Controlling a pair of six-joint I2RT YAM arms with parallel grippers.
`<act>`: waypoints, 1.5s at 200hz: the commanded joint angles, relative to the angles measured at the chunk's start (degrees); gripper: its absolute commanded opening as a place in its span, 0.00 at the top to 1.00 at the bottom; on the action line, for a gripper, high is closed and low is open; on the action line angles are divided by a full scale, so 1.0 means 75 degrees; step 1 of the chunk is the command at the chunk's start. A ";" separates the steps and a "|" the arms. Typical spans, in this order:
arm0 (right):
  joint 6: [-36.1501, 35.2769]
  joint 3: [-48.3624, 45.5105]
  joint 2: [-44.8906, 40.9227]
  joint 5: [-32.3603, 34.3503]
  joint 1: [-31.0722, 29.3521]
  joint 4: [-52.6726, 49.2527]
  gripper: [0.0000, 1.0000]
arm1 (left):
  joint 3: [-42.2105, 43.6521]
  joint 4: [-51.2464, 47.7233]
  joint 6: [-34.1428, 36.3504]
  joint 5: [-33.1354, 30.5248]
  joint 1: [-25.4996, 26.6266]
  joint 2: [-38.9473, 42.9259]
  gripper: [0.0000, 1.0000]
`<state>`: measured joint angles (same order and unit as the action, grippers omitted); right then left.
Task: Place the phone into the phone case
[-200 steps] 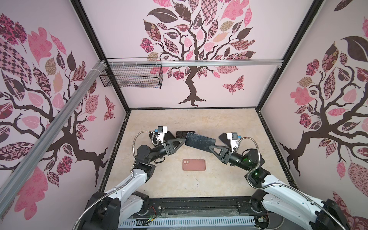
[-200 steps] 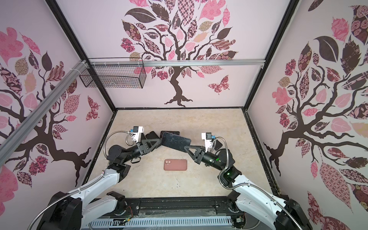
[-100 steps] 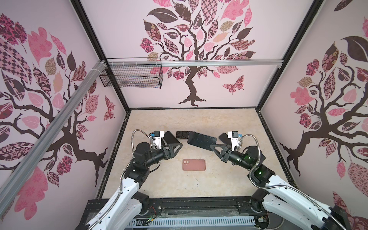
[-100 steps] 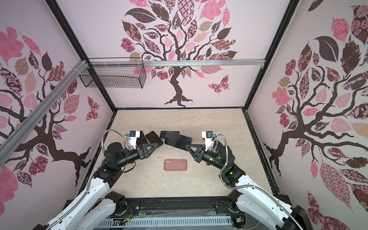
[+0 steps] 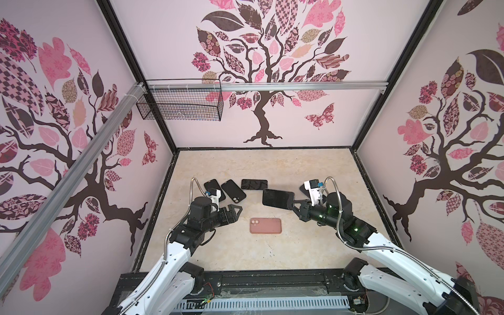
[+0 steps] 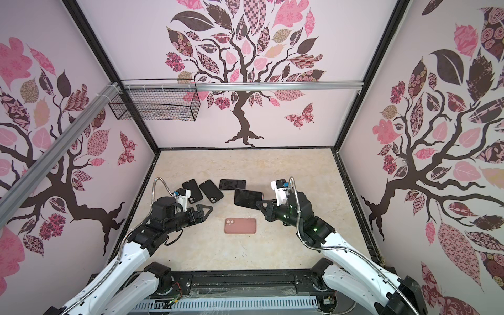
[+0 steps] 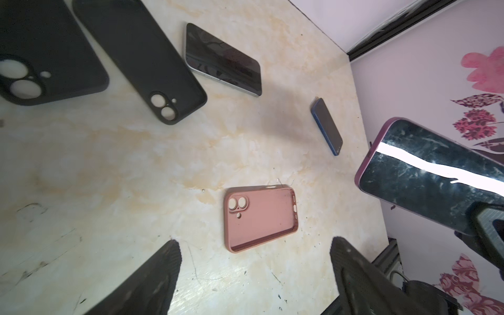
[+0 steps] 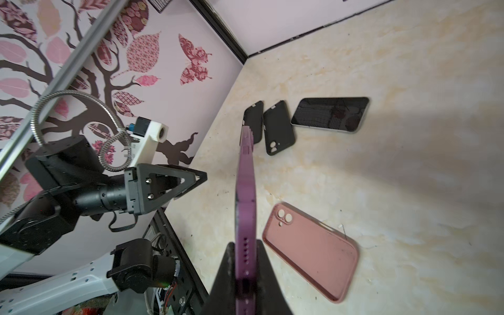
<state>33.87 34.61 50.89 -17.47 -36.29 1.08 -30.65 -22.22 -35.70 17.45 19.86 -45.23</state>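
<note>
The pink phone case (image 5: 266, 225) (image 6: 240, 225) lies open side up on the marble floor, midway between the arms. Above and behind it hangs the phone (image 5: 278, 198) (image 6: 248, 201), purple-edged with a dark screen. My right gripper (image 5: 293, 203) (image 8: 245, 251) is shut on the phone's (image 8: 245, 191) end, and the case (image 8: 311, 251) lies beside it. My left gripper (image 5: 236, 214) (image 7: 255, 245) stands open and holds nothing, just left of the case (image 7: 260, 218). It is well clear of the phone (image 7: 425, 174).
Two black cases (image 5: 215, 189) (image 5: 233, 191) and a dark phone (image 5: 254, 185) lie behind the left gripper. A blue phone (image 7: 327, 126) lies near the right wall. A wire basket (image 5: 180, 103) hangs on the back wall.
My left gripper has let go of the phone's left end, opened wider and drawn back to the left and nearer. The right gripper now carries the phone alone, shifted slightly right.
</note>
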 commanded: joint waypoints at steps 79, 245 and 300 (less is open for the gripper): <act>0.0095 0.0514 0.0737 -0.0447 0.0013 -0.0670 1.00 | -0.0469 -0.1077 0.0345 -0.1062 0.0220 -0.0311 0.14; 0.1612 -0.0622 0.1704 -0.1430 0.0084 0.1255 1.00 | -0.0753 -0.0568 0.0685 -0.0700 0.1207 -0.2056 0.31; 0.1987 -0.0899 0.1884 -0.1572 0.0088 0.1823 1.00 | -0.0647 -0.0003 0.0683 -0.0004 0.1276 -0.2615 0.34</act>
<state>46.98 27.31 64.29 -27.42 -35.86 8.95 -33.54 -25.43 -31.42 14.94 28.95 -63.72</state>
